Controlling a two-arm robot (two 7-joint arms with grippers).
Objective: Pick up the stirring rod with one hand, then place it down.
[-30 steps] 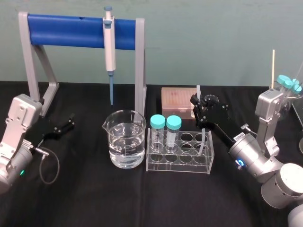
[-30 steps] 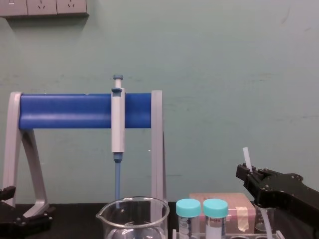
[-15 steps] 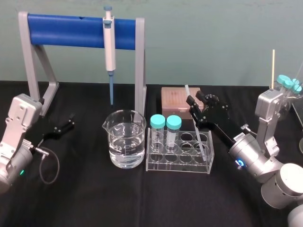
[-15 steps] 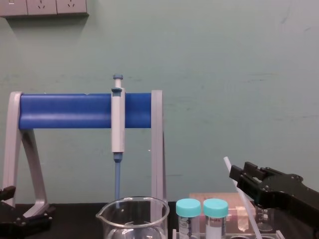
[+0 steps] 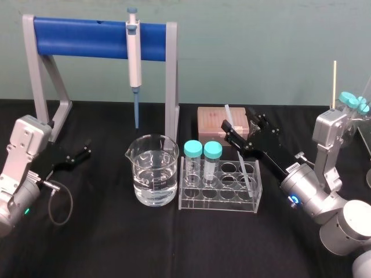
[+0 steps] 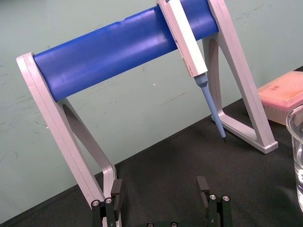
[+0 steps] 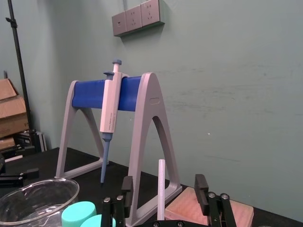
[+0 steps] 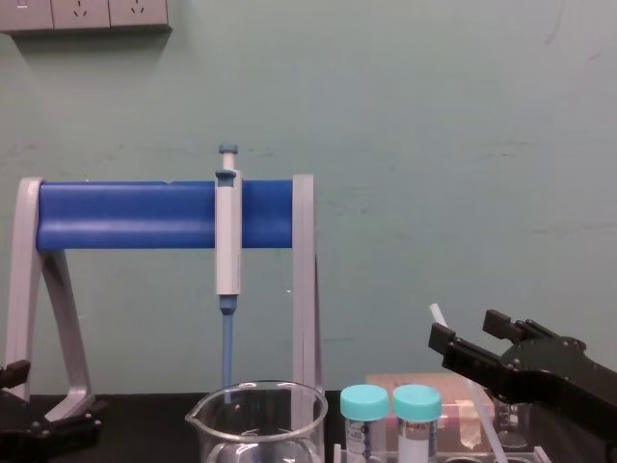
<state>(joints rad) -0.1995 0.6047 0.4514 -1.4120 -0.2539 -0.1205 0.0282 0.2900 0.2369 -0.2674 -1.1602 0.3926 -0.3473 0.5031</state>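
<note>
Propped in the rack [image 5: 220,202], the stirring rod [image 7: 161,189] tilts up between the right gripper [image 5: 237,120], jaws open; the left gripper [image 5: 87,148], also open, sits far left.

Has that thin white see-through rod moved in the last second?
Yes. The top of the thin white stirring rod has tipped toward the robot's left across the flat pink box, from its right edge toward its middle, between the open fingers of the right gripper.

One pipette [image 5: 134,55], one large beaker [image 5: 153,171], one stirring rod [image 5: 228,113], one rack [image 5: 220,198] (two teal-capped tubes [image 5: 213,152] inside).
</note>
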